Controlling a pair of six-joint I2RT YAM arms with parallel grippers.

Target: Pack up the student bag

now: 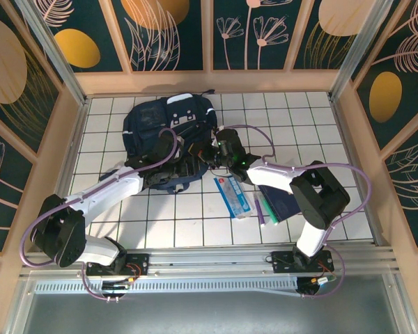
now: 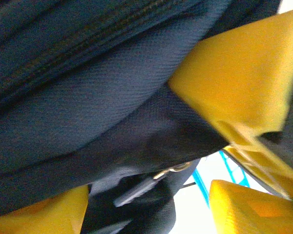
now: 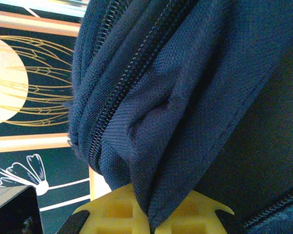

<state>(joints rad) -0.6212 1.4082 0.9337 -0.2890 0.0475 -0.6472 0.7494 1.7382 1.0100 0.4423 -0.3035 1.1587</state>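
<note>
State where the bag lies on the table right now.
In the top view, the bag lies on the far half of the table, left of centre, with a packet nearer and to its right.

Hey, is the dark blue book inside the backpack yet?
No, the dark blue book lies on the white tiled table, to the right of the backpack.
</note>
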